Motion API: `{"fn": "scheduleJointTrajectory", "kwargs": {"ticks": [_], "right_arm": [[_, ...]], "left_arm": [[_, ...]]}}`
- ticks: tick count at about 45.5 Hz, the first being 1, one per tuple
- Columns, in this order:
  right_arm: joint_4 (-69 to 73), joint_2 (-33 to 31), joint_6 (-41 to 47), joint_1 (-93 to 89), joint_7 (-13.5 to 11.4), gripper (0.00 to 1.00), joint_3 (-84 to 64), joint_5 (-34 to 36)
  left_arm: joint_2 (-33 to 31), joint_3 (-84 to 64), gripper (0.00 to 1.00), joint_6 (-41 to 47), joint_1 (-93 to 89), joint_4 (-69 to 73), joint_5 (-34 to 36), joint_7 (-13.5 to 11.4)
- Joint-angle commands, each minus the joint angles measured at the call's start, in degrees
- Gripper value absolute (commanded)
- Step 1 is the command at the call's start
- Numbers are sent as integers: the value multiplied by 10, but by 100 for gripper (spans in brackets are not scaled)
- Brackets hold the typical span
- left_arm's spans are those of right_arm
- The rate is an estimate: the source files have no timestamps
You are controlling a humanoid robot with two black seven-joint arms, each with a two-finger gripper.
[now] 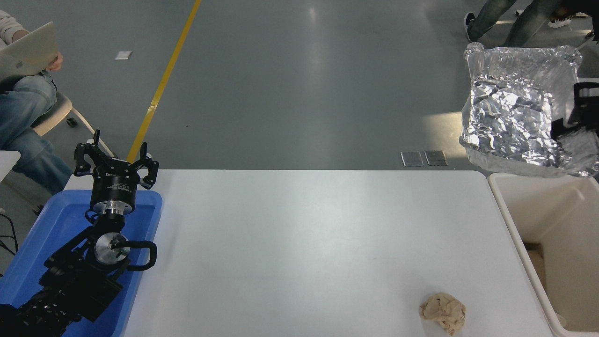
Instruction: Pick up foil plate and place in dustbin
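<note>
**Plate held high over the bin**

The plate (512, 112) is gripped at its right rim by the right pincer (573, 124), raised in the air above the far end of the bin (507, 210). The left pincer (116, 161) is parked, fingers spread, over the blue tray (56, 224). A paper ball (443, 312) is seen on the counter (304, 243).

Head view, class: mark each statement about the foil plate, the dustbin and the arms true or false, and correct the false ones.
1. The foil plate lies flat on the white table. False: the right tool holds it up in the air.
2. The dustbin stands at the table's right end. True.
3. The crumpled paper ball lies inside the blue tray. False: it lies on the table.
4. The left tool is parked over the blue tray, holding nothing. True.
</note>
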Motion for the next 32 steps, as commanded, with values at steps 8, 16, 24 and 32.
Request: {"fn": "scheduleJointTrajectory", "kwargs": {"ticks": [8, 16, 24, 32], "right_arm": [[-226, 1, -165, -422, 0, 0, 124, 4], [-370, 8, -196, -643, -1, 0, 260, 5], [-462, 37, -217, -780, -2, 0, 359, 6], [-607, 97, -252, -877, -3, 0, 380, 9]], "left_arm": [[0, 0, 99, 0, 0, 0, 0, 0], [0, -1, 99, 0, 0, 0, 0, 0], [0, 0, 99, 0, 0, 0, 0, 0], [0, 0, 99, -1, -1, 0, 0, 0]]}}
